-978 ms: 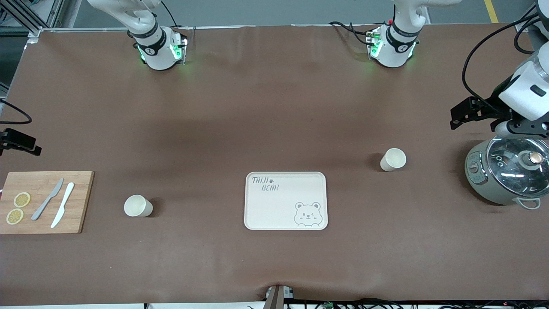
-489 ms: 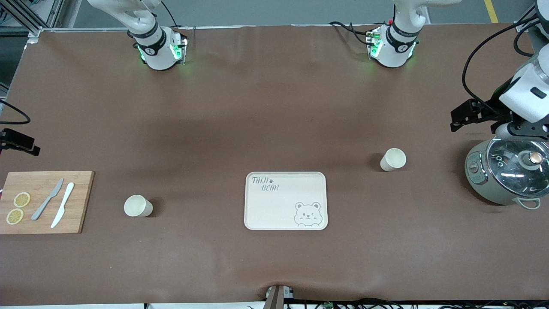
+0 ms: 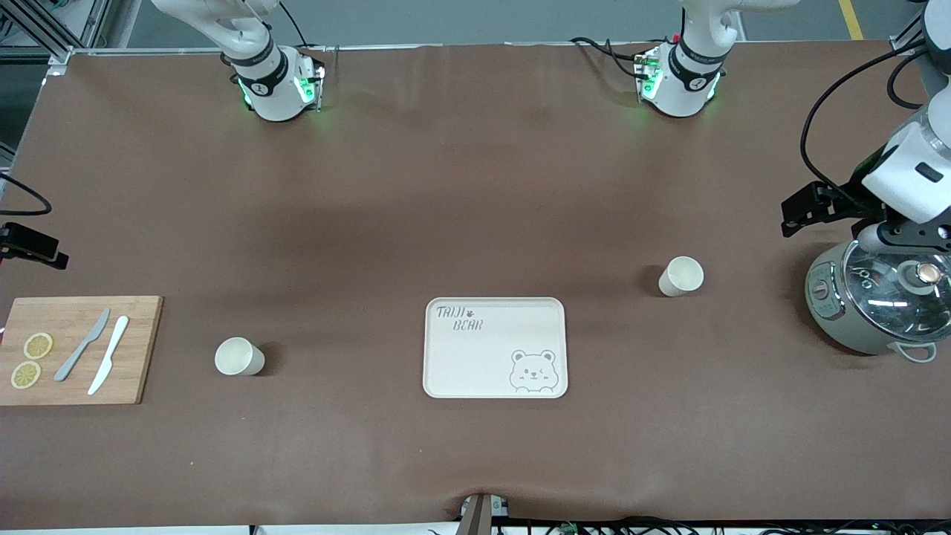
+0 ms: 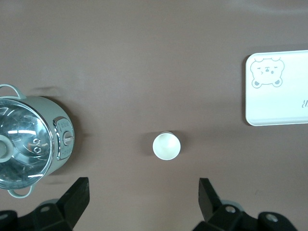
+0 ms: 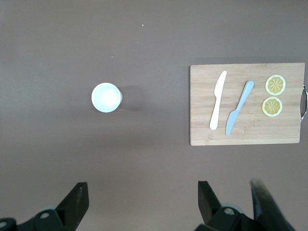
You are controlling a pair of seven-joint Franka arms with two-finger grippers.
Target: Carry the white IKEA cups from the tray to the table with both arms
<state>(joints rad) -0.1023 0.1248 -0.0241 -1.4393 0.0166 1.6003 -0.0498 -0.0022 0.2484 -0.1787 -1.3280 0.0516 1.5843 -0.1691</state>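
Observation:
Two white IKEA cups stand upright on the brown table. One cup (image 3: 680,276) (image 4: 166,146) sits between the bear-printed tray (image 3: 453,371) (image 4: 276,108) and the pot, slightly farther from the front camera than the tray. The other cup (image 3: 239,357) (image 5: 106,97) stands between the tray and the cutting board. My left gripper (image 4: 143,183) hangs high over the table beside the pot, open, holding nothing. My right gripper (image 5: 142,185) hangs high at the right arm's end of the table, open and empty. Of the right hand, only a black part (image 3: 31,247) shows in the front view.
A grey-green pot with a glass lid (image 3: 880,297) (image 4: 29,149) stands at the left arm's end, under the left arm's wrist (image 3: 903,182). A wooden cutting board (image 3: 137,349) (image 5: 248,134) with two knives (image 5: 217,100) and lemon slices (image 5: 275,84) lies at the right arm's end.
The left arm's hand has shifted slightly above the pot, and the right hand's black part has edged a little toward the table's end. Both cups stay where they were.

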